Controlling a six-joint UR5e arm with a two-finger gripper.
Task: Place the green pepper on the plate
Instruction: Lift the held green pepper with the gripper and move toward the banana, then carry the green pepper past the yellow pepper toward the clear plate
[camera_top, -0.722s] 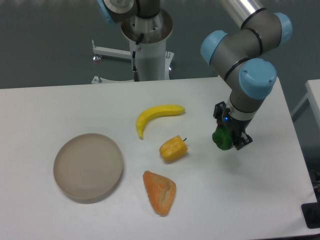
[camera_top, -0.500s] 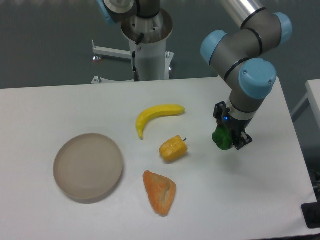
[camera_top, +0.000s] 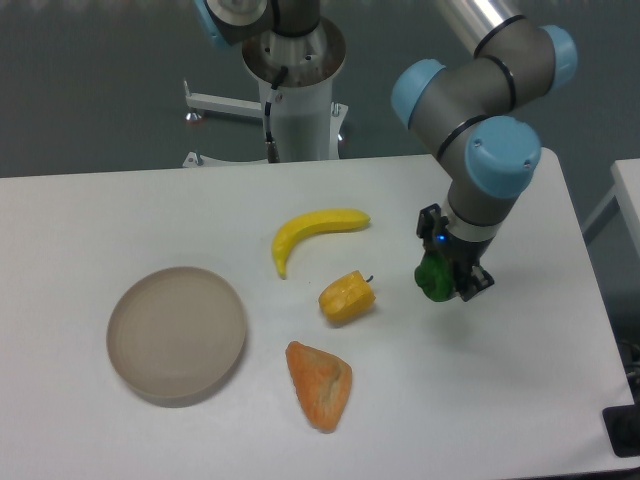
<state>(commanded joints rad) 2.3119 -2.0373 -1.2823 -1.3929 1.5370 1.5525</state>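
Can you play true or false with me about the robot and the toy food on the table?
1. The gripper holds the green pepper between its fingers. True.
2. The plate has the banana on it. False: the plate holds nothing; the banana lies on the table.
3. The yellow pepper sits between the banana and the orange food piece. True.
4. The green pepper is over the plate. False: it is far to the plate's right, past the yellow pepper.
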